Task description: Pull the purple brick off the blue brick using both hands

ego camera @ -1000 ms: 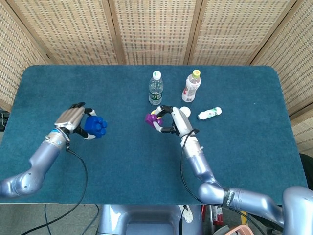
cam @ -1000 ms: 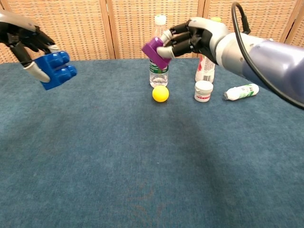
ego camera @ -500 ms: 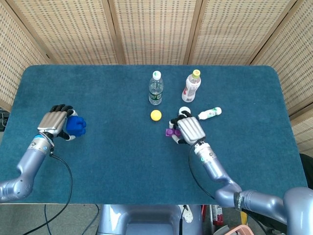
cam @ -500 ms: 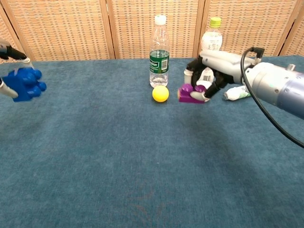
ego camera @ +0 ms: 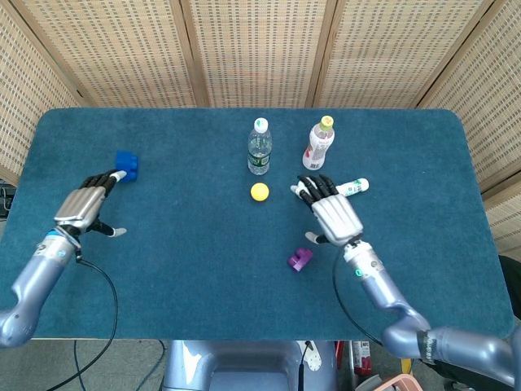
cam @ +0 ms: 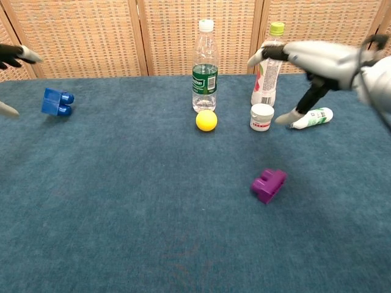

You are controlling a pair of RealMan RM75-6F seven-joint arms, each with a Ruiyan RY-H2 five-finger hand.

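The purple brick point(ego camera: 299, 259) point(cam: 269, 184) lies alone on the blue table, near the front and right of centre. The blue brick point(ego camera: 126, 164) point(cam: 57, 102) lies apart from it at the far left. My right hand point(ego camera: 329, 213) point(cam: 317, 60) hovers with fingers spread above and behind the purple brick, holding nothing. My left hand point(ego camera: 84, 207) is flat with fingers spread just in front of the blue brick, not touching it; the chest view shows only its fingertips point(cam: 13, 55) at the left edge.
A clear water bottle point(ego camera: 259, 147) point(cam: 205, 66) and a yellow-capped bottle point(ego camera: 319, 142) point(cam: 269, 64) stand at the back. A yellow ball point(ego camera: 259, 191) point(cam: 206, 120), a small white jar point(cam: 261, 116) and a small bottle on its side point(ego camera: 352, 187) point(cam: 313, 118) lie near them.
Both hands have let go of their bricks. The purple brick now lies on the table in front of the right hand, the blue brick beyond the left hand. Both hands have opened and moved sideways.
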